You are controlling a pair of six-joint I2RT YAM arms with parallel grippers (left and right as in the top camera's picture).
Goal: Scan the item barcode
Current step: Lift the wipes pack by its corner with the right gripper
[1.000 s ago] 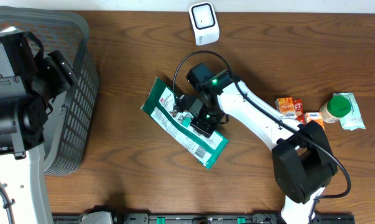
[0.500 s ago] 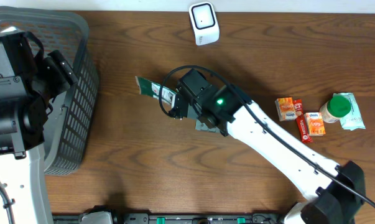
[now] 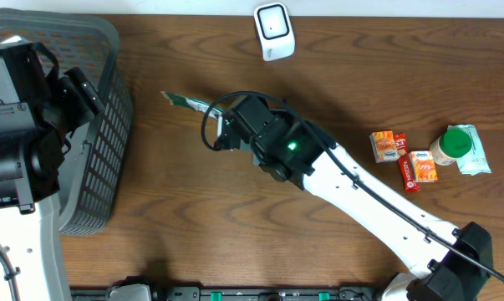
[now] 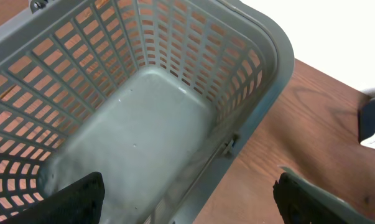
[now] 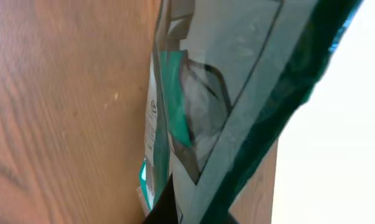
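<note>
Right gripper (image 3: pixel 221 125) is clamped tight on the packet (image 3: pixel 185 102), near mid-table. The packet is held on edge, so from overhead it shows only as a thin green strip. Its long axis runs from the jaws toward the back-left, with the free end pointing at the basket (image 3: pixel 109 142). From the wrist camera, its green-bordered face stands upright beside the wood. Bare table (image 3: pixel 235 242) lies between the packet's tip and the basket wall. More lies between the packet and the scanner (image 3: pixel 273 32), which sits at the back edge, well apart to the right. Snacks (image 3: pixel 402 155) cluster near the right edge. Left gripper (image 4: pixel 190 205) hangs over the basket with its 2 fingers spread wide, holding nothing.
</note>
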